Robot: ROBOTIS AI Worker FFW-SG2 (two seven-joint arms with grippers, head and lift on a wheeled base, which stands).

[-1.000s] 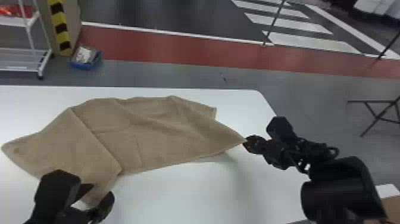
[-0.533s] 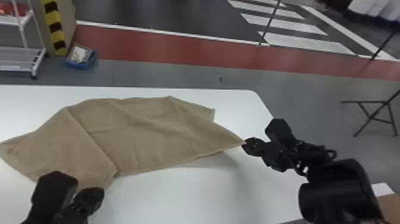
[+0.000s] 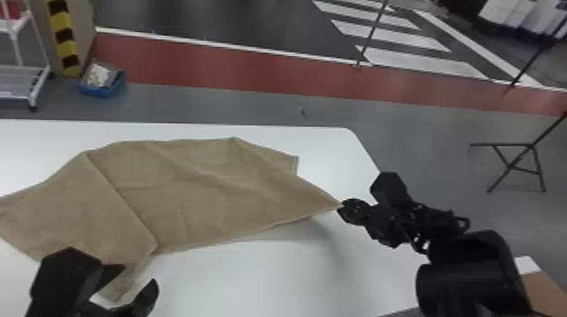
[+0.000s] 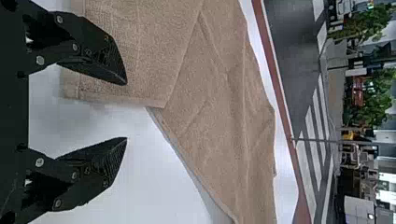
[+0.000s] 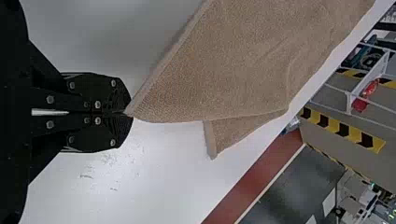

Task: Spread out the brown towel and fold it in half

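Two black left fingers [image 4: 100,53] had parted wider while our black right fingers [image 5: 102,91] stayed clamped on the brown cloth towel [image 3: 202,189], so we likely needed another grip.

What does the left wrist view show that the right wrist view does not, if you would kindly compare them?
Left wrist view: the left hand with its fingers apart, and green foliage in the background.
Right wrist view: the right hand shut on a towel corner, and a black-and-yellow striped band beyond the table.
Both: the brown towel, the white table and the red floor strip.
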